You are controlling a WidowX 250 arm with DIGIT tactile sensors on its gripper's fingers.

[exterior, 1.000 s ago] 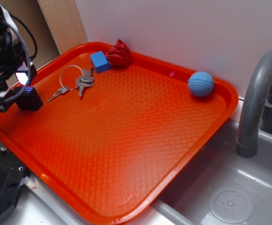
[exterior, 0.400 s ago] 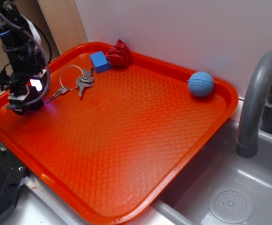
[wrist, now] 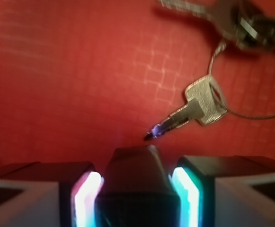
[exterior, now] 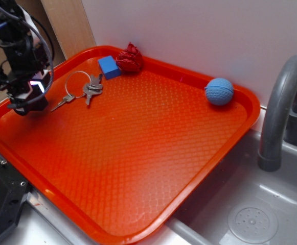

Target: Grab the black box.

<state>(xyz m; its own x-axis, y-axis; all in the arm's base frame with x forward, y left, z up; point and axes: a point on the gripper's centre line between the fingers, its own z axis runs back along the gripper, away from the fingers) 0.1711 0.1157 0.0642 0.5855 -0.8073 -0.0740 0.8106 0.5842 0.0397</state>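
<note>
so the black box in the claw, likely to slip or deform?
Black box looks rigid: edges stay crisp between the claw pads. Matte faces suggest decent grip. Probably light, given its small size; its square edges make twisting less likely.

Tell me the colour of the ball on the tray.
The ball is light blue, with a dimpled surface, seen best in the exterior view, near the tray's far rim.
</note>
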